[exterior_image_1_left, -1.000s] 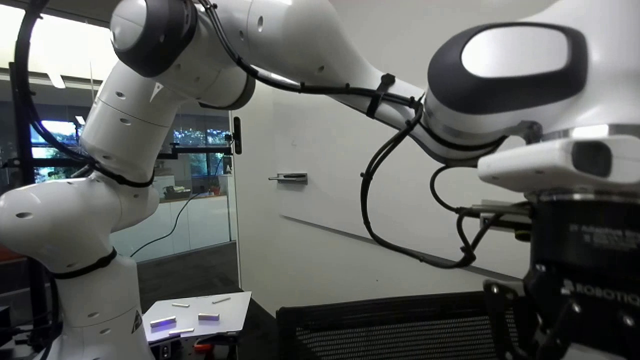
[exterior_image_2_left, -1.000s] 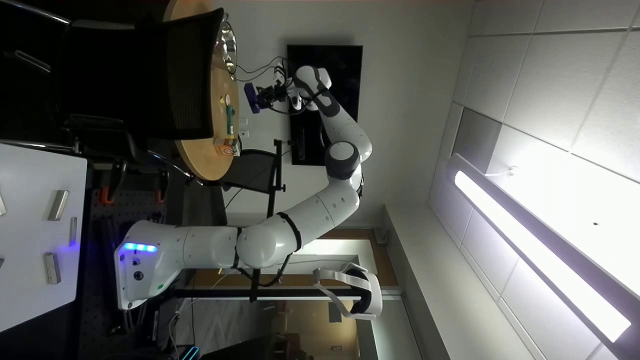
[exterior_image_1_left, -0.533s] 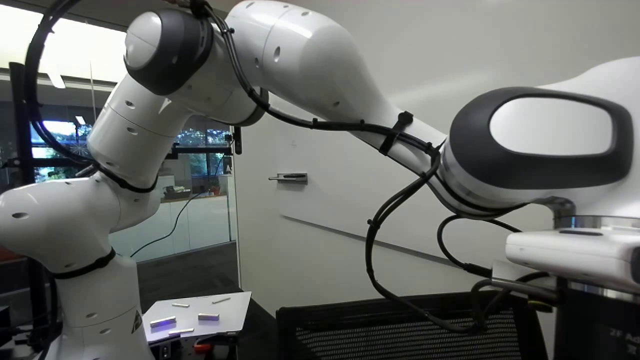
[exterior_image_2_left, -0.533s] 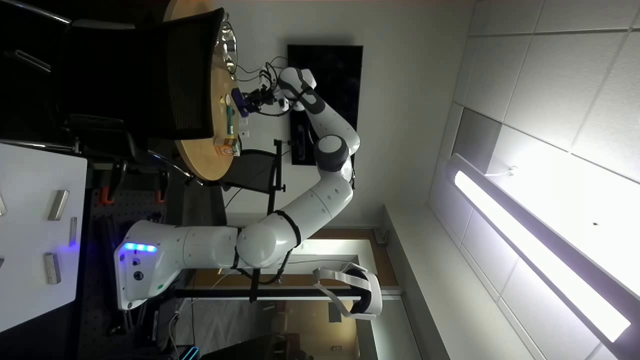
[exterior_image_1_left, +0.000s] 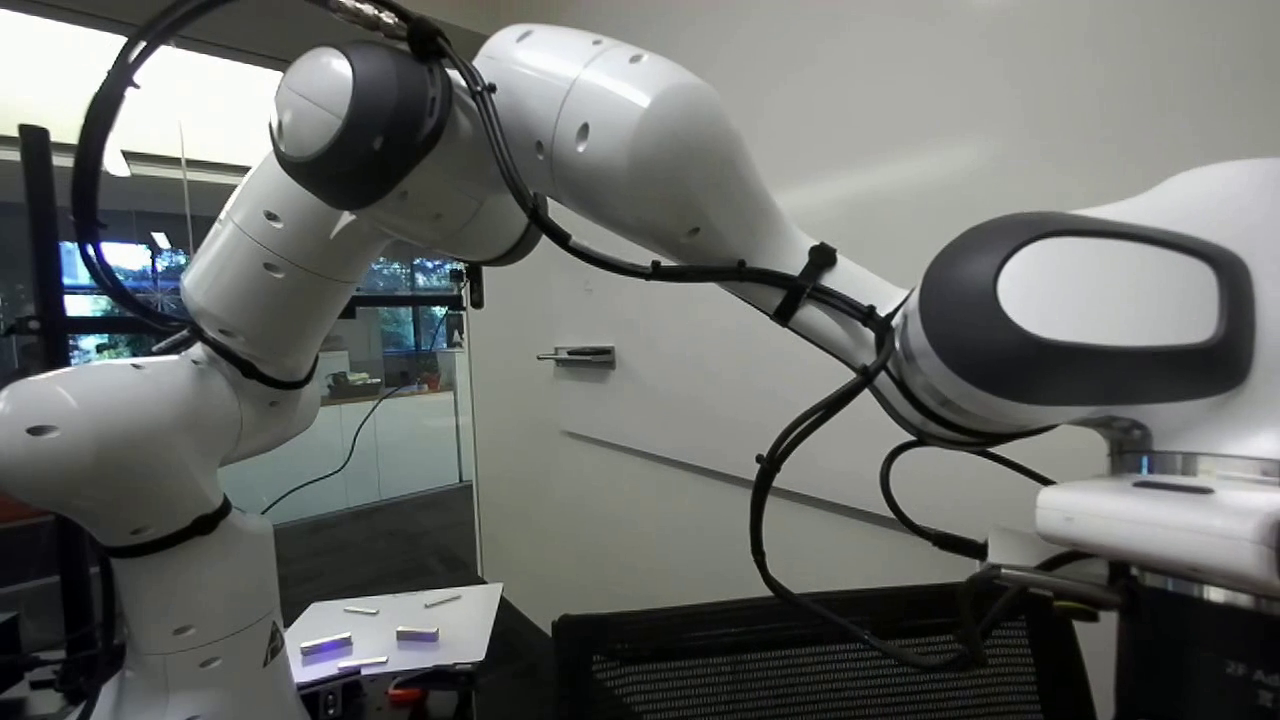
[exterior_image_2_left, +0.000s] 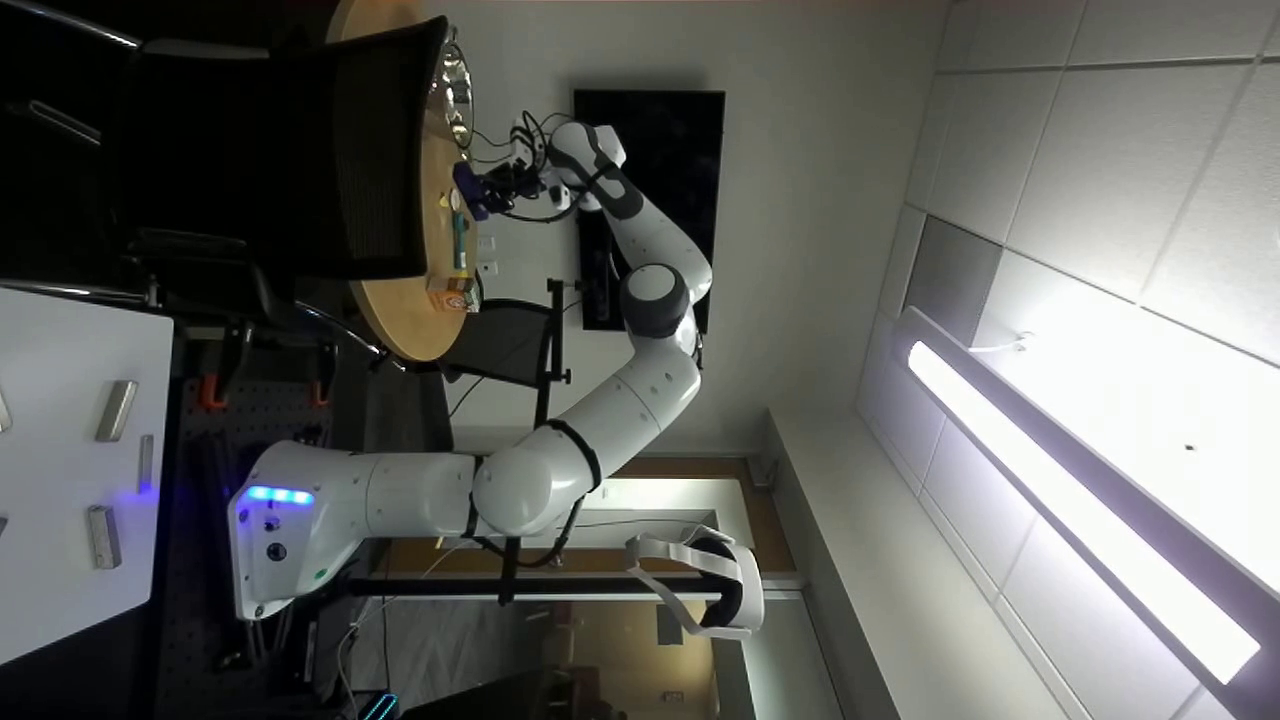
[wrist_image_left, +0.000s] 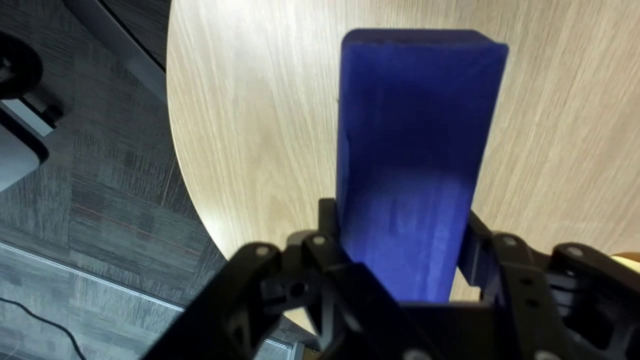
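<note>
Your end effector (wrist_image_left: 402, 230) has its jaws partway apart, clamped on opposite sides of a dark blue block (wrist_image_left: 420, 125). You have it over the round wooden surface (wrist_image_left: 245, 125), though whether it touches is unclear; in an exterior view, a shiny bowl (exterior_image_2_left: 459, 95) and a carton (exterior_image_2_left: 455, 294) sit there.

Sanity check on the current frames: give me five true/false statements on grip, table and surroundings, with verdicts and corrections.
1. The jaws are closed on a dark blue block. True.
2. The base light strip glows red. False: the base light strip glows blue.
3. In the wrist view, a wood-grain table shows behind the block. True.
4. The wall screen shows a bright picture. False: the wall screen is dark.
5. An orange box is on the table. True.
</note>
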